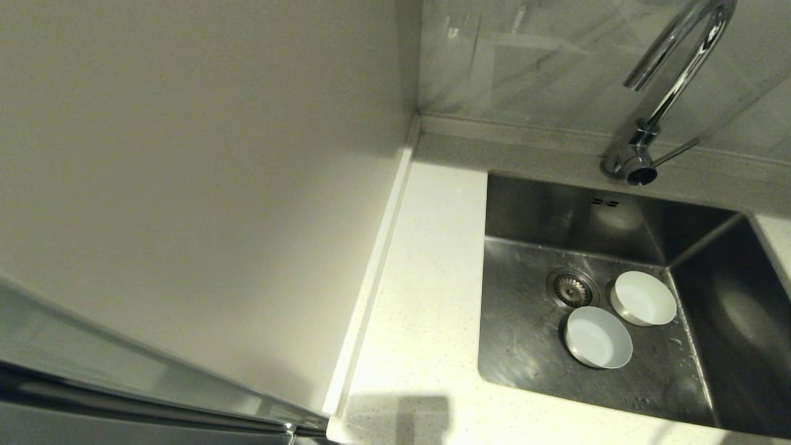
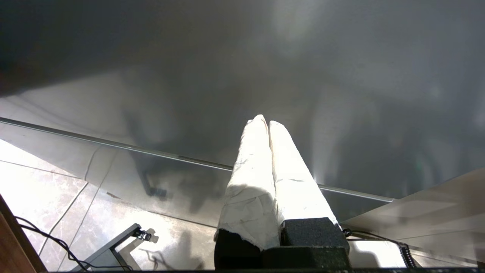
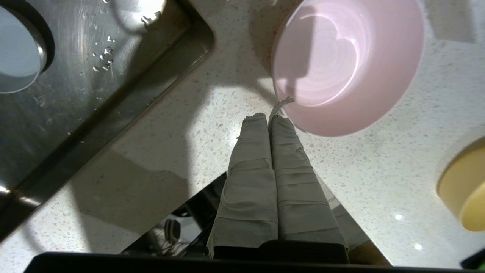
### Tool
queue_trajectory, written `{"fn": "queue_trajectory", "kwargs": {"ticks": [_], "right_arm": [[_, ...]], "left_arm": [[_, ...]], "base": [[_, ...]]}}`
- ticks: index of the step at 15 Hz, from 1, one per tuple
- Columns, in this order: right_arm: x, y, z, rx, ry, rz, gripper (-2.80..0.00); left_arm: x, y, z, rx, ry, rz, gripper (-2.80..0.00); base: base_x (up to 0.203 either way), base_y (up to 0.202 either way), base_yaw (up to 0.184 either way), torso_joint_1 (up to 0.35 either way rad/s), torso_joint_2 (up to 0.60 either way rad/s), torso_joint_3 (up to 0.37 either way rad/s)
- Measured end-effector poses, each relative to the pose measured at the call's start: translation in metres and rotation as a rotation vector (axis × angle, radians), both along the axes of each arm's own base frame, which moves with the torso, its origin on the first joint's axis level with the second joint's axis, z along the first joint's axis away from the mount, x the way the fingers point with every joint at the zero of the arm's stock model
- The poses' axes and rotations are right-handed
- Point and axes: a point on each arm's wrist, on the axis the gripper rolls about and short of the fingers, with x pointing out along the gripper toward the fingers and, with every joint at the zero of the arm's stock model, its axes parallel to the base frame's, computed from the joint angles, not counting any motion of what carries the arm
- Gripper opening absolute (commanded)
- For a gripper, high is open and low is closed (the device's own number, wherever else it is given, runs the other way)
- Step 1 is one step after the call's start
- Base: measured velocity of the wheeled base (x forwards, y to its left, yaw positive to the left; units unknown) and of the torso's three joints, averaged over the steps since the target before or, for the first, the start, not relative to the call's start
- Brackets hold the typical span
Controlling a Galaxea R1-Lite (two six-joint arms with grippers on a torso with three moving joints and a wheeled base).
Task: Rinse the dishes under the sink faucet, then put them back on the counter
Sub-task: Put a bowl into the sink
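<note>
Two dishes stand upright in the sink [image 1: 525, 334] by the drain [image 1: 571, 288]: a white bowl [image 1: 642, 298] and a pale blue bowl [image 1: 598, 337]. The pale pink bowl [image 3: 341, 64] rests on the speckled counter [image 3: 212, 144] just outside the sink's corner. My right gripper [image 3: 268, 116] hovers over the counter, shut and empty, its tips right at the pink bowl's rim. The chrome faucet [image 1: 673, 80] arches over the sink's back, and no water is seen running. My left gripper [image 2: 265, 120] is shut and parked low, facing a glossy cabinet front. Neither gripper shows in the head view.
The faucet's side lever [image 1: 676, 151] points right. A cream wall panel [image 1: 185, 185] borders the counter strip [image 1: 426, 296] left of the sink. A yellow round object [image 3: 466, 189] sits on the counter near the pink bowl. The blue bowl's edge [image 3: 17, 49] shows inside the basin.
</note>
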Motion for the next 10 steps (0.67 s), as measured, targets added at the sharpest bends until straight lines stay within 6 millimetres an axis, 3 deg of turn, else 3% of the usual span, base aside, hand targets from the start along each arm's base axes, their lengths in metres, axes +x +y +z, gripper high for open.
{"fn": "queue_trajectory", "kwargs": {"ticks": [5,10], "right_arm": [[-0.009,-0.043,-0.021,0.09,-0.029,-0.027,0.0],[-0.011,-0.063,-0.035,0.146,-0.017,-0.047,0.0]], "left_arm": [[0.0,0.0,0.0,0.0,0.0,0.0,-2.8],[0.0,0.0,0.0,0.0,0.0,0.0,-2.8]], "base": [[0.0,0.0,0.0,0.0,0.0,0.0],[0.0,0.0,0.0,0.0,0.0,0.0]]}}
